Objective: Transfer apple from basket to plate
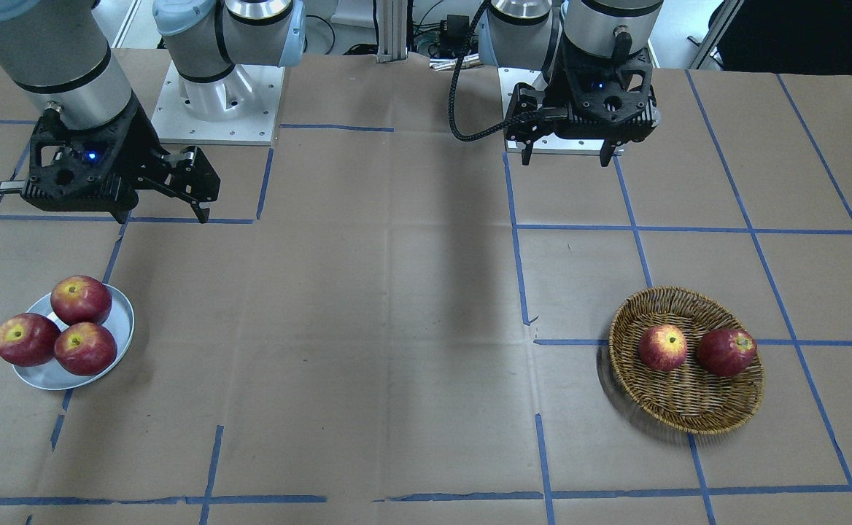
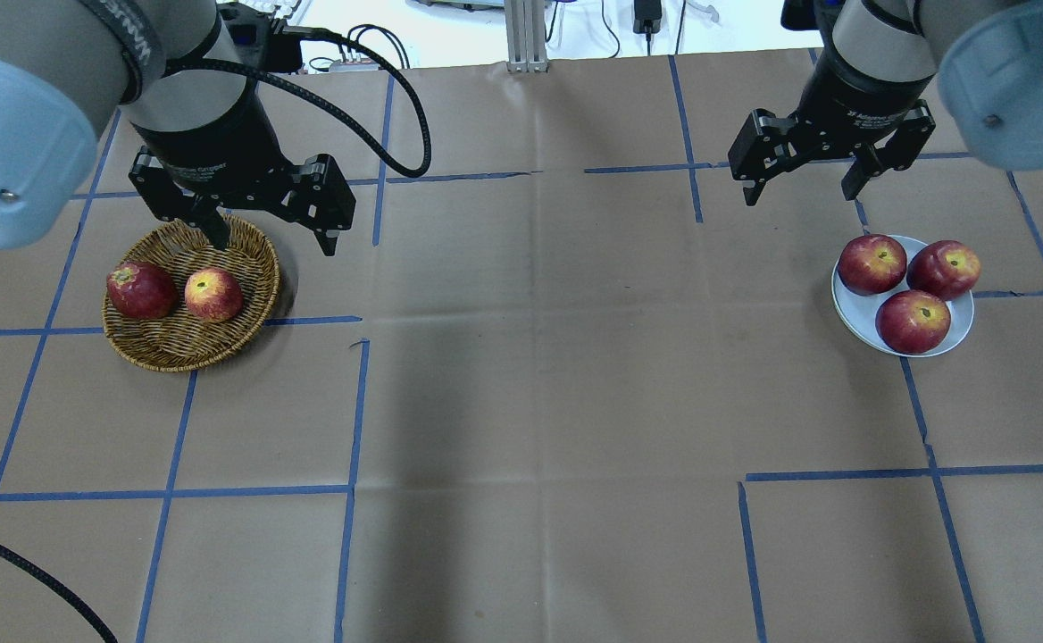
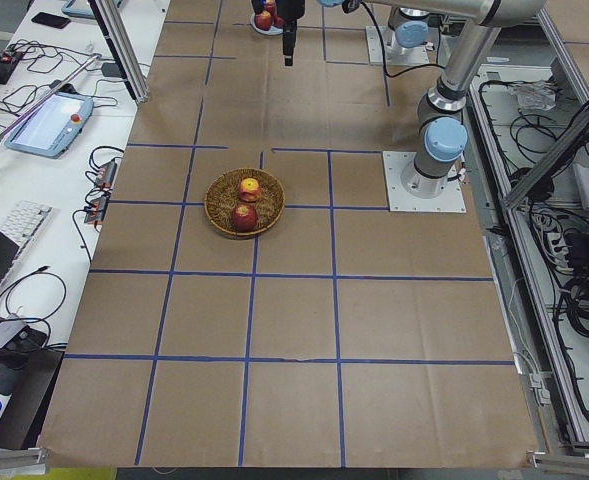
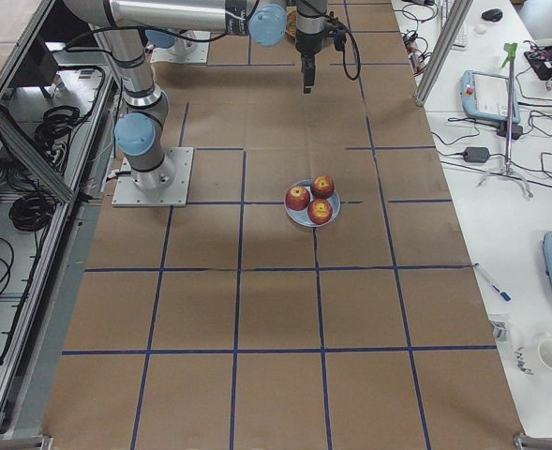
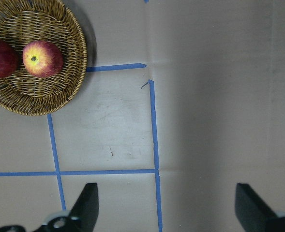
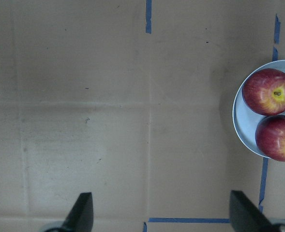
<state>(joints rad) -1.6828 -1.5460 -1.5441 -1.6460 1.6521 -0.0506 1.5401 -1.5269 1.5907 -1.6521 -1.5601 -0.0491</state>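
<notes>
The apple (image 2: pixel 213 294), pale red with a yellow-orange blush, lies in the wicker basket (image 2: pixel 182 357) beside a darker all-red apple (image 2: pixel 140 290). It also shows in the front view (image 1: pixel 662 347) and the left wrist view (image 5: pixel 42 58). My left gripper (image 2: pixel 273 241) hangs open and empty above the table, behind the basket's right rim. The pale plate (image 2: pixel 852 313) holds three deep-red apples (image 2: pixel 913 321). My right gripper (image 2: pixel 798 195) hangs open and empty above the table, behind and to the left of the plate.
The brown paper tabletop (image 2: pixel 539 375) carries a blue tape grid. The arm base plates (image 1: pixel 218 102) stand at the robot's side. The plate (image 6: pixel 241 130) sits at the right edge of the right wrist view. Tablets and cables lie on side benches (image 3: pixel 44 120).
</notes>
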